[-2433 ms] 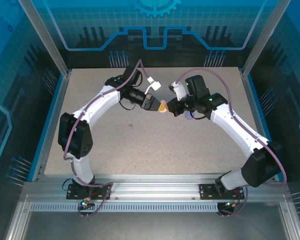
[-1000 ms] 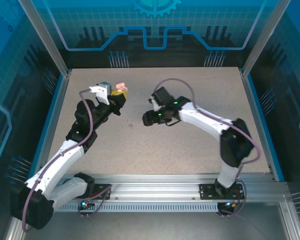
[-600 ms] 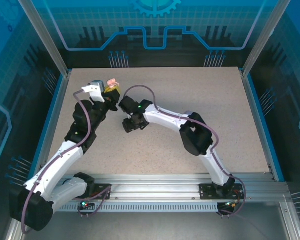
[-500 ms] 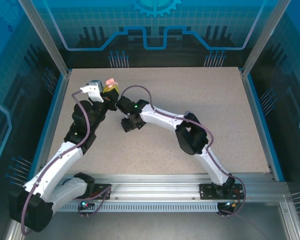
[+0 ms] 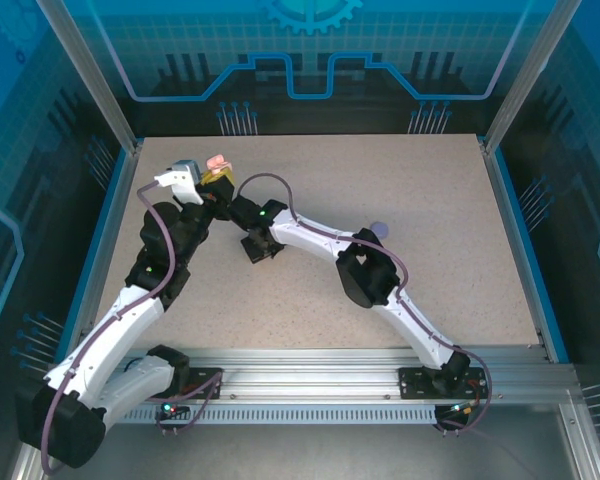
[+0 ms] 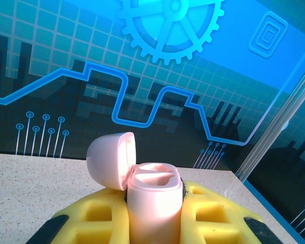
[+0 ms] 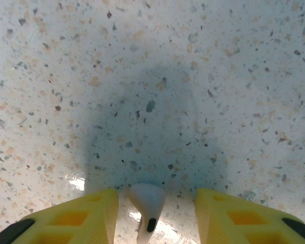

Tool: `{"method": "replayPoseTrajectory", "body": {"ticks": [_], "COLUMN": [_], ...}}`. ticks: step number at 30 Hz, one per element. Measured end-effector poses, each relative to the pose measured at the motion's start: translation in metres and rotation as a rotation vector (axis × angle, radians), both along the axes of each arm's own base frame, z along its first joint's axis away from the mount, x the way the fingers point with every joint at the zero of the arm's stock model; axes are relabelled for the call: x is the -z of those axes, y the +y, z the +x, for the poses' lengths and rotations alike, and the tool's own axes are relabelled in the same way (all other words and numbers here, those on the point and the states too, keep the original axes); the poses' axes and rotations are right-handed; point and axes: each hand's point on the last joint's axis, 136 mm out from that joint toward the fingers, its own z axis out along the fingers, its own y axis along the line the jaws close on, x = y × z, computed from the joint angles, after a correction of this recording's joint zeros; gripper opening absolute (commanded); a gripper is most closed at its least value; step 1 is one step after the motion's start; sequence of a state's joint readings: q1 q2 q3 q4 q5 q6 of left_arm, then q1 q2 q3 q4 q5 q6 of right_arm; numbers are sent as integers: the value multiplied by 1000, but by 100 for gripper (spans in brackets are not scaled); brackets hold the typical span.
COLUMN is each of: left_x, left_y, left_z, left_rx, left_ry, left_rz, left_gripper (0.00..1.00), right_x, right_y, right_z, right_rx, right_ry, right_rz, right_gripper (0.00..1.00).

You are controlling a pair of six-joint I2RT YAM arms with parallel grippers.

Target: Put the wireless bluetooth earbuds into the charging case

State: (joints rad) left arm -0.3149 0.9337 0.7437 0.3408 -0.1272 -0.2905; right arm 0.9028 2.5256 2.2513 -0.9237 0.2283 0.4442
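Observation:
The pink charging case (image 6: 153, 179) stands upright with its lid (image 6: 111, 160) flipped open, and my left gripper (image 6: 153, 209) is shut on its body with yellow pads (image 6: 213, 218) on both sides. From above, the case (image 5: 218, 160) is held over the table's left side by the left gripper (image 5: 217, 178). A pale pinkish-white earbud (image 7: 146, 201) lies on the speckled table between the fingers of my right gripper (image 7: 156, 194). That gripper is open, with a gap on each side of the bud. The right gripper (image 5: 257, 248) points down just right of the left one.
A small round purple disc (image 5: 380, 229) lies on the table right of centre, behind the right arm's elbow. The speckled tabletop (image 5: 310, 300) is ringed by a blue frame and metal posts. The two grippers are close together left of centre.
The right arm has swung left across the table and set its gripper down beside the left one. The left gripper with the pink case has moved well to the left and risen. The purple disc is now uncovered.

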Motion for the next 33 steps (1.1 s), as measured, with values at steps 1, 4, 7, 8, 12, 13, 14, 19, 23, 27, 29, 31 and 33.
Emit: {"method": "replayPoseTrajectory", "body": {"ticks": [1, 4, 7, 8, 12, 13, 14, 19, 23, 27, 29, 31, 33], "left_x": [0, 0, 0, 0, 0, 0, 0, 1, 3, 8, 10, 13, 16], "left_y": [0, 0, 0, 0, 0, 0, 0, -1, -4, -11, -15, -21, -28], "left_z": [0, 0, 0, 0, 0, 0, 0, 0, -1, -1, -1, -1, -1], "left_rx": [0, 0, 1, 1, 2, 2, 2, 9, 23, 61, 88, 121, 158], "left_ry": [0, 0, 1, 2, 5, 6, 6, 9, 18, 34, 40, 48, 58], "left_rz": [0, 0, -5, -7, -16, -18, -18, -17, -16, -9, -6, -3, -1], "left_gripper": [0, 0, 0, 0, 0, 0, 0, 0, 0, 0, 0, 0, 0], "right_x": [-1, 0, 2, 2, 2, 2, 2, 2, 0, -3, -10, -27, -48], "right_y": [1, 2, 2, 3, 2, 2, 3, 3, 1, -16, -29, -45, -59], "right_z": [1, 2, 2, 2, 3, 3, 3, 3, 2, -8, -13, -16, -15], "right_rx": [0, 1, 5, 5, 10, 10, 9, 13, 17, 30, 42, 60, 82], "right_ry": [-2, -3, 2, 4, 7, 7, 10, 13, 9, 11, 10, -6, -36], "right_rz": [2, 3, 7, 8, 12, 13, 15, 18, 22, 6, 0, 11, 35], "right_gripper": [44, 41, 35, 34, 30, 27, 25, 16, 13, 13, 12, 12, 12]}}
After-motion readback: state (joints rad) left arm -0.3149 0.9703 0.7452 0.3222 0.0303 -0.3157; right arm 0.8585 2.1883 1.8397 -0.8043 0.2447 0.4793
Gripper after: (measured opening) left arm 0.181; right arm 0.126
